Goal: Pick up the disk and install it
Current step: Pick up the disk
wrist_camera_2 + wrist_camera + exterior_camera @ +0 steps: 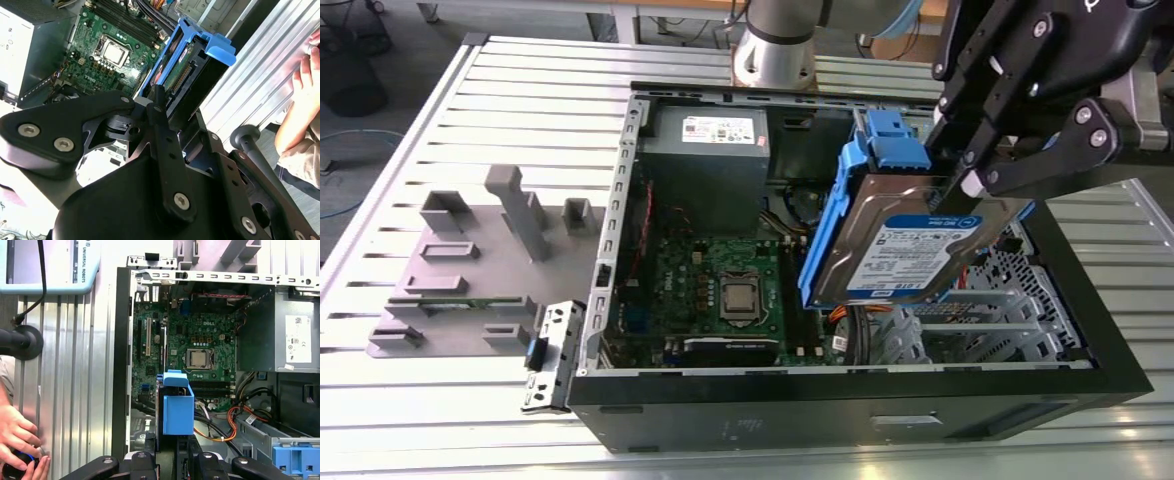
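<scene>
Ribbed metal surface in a workshop, carrying an open computer case laid on its side, with motherboard and grey power supply exposed. Grey fixture block on the exterior view's left, right beside the case.

End effector clamped on the upper end of the disk. Disk hanging tilted above the case interior, label side toward the exterior camera, blue rails along both long edges. Lower end over the orange cables, just beside the metal drive cage. Not seated in any bay yet; apparently touching nothing but the fingers.

Person's hand in the first wrist view, near the case's outer wall, closed on something small and dark.

Risks, judged from this pose:
- Grip on one end only: possible swing or slip under the disk's own weight, and a drop onto the motherboard likely damaging.
- Tilt apparently not matched to the cage opening: likely jamming of a blue rail on the cage edge, bending or popping the plastic.
- Loose cables under the lower end: chance of snagging or pinching.
- Hand close to the case: contact hazard on any sideways move.
</scene>
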{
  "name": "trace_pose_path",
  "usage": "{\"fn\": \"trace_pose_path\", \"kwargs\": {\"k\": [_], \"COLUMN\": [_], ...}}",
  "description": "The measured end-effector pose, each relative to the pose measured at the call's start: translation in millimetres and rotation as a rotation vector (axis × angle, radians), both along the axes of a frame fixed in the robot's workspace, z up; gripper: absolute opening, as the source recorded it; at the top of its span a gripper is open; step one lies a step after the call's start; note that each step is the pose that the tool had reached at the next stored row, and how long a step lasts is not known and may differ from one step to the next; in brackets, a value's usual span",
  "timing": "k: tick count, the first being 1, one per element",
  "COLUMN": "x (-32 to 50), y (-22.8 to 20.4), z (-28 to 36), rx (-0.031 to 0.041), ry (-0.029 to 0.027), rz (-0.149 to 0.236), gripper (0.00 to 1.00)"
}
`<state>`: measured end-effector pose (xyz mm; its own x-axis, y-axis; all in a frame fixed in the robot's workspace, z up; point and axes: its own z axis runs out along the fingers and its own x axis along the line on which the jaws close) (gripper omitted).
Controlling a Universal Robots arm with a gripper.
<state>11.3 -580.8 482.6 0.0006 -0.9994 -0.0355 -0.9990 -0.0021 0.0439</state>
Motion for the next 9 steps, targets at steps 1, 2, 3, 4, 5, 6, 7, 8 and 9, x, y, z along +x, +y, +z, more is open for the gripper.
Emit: {"fn": "trace_pose_path", "kwargs": {"k": [1, 2, 3, 4, 5, 6, 7, 8, 9], "x": [1.0, 2.1, 3.5, 5.2, 7.2, 9.5, 11.8, 14.1, 16.2], "y": [0.0, 0.0, 0.0, 0.0, 0.0, 0.0, 0.0, 0.0, 0.0], "z": [-0.1, -0.2, -0.2, -0.4, -0.5, -0.5, -0.6, -0.6, -0.6], "rx": [0.0001, 0.0001, 0.0001, 0.0001, 0.0001, 0.0002, 0.0002, 0.0001, -0.0001], "ry": [0.0, 0.0, 0.0, 0.0, 0.0, -0.0001, 0.0, 0.0, 0.0], "rz": [0.0, 0.0, 0.0, 0.0, 0.0, 0.0, 0.0, 0.0, -0.001], "gripper": [0.35, 0.35, 0.35, 0.35, 0.35, 0.35, 0.35, 0.35, 0.35]}}
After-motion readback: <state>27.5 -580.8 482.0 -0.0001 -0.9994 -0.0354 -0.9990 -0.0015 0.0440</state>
